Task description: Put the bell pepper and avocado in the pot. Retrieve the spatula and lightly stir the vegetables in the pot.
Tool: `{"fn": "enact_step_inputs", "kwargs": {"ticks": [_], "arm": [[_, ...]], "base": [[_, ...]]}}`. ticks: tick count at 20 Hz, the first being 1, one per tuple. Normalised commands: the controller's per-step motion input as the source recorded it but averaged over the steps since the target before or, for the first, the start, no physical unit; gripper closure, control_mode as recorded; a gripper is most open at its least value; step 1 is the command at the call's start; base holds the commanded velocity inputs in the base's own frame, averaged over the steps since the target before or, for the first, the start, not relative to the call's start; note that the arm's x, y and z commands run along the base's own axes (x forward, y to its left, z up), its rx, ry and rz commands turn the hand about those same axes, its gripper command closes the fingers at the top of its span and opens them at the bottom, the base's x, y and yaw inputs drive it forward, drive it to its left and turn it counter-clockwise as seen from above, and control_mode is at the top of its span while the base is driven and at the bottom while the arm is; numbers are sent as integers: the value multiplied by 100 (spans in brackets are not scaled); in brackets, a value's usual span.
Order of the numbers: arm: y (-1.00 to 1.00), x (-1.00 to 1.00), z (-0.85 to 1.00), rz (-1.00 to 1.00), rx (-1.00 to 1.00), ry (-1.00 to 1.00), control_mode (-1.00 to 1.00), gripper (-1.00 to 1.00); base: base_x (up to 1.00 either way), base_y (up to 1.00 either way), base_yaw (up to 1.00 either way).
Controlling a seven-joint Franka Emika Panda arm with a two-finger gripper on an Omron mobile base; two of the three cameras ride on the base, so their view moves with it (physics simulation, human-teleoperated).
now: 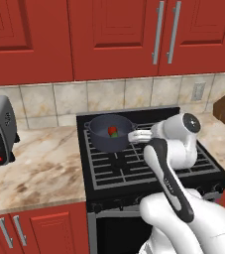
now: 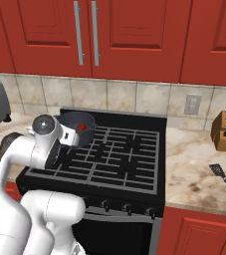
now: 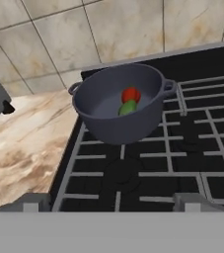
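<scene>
In the hand view, going from left to right: marbled bench (image 3: pixel 24 148) fills the left of the frame; the pot (image 3: pixel 121 106) stands centre frame on the rear left corner of the black stove (image 3: pixel 192 148), upright, its two loop handles pointing to frame left and frame right; inside it, right of the middle of its floor, the red bell pepper (image 3: pixel 130 95) rests touching the green avocado (image 3: pixel 128 107), which lies just below it in the frame; so both vegetables are already in the pot. My fingers (image 3: pixel 108 203) rise at the bottom edge, spread wide apart and clamped on nothing, with the pot above them in the frame and bare grate between.

In the right base view, the spatula (image 2: pixel 224 180) lies on the bench at the far right edge, well apart from the pot (image 2: pixel 78 128) at centre left; its long axis runs from the dark blade at upper left down to the handle at lower right. I judge the coming move is a long swing rightward across the stove to that handle.
</scene>
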Motion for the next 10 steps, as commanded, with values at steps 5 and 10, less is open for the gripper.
{"fn": "enact_step_inputs", "kwargs": {"ticks": [5,10], "arm": [[0,-86,30,0,1,13,-100,-100],[-19,-50,17,-7,-1,1,-100,-100]], "base": [[0,0,0],[0,0,0]]}}
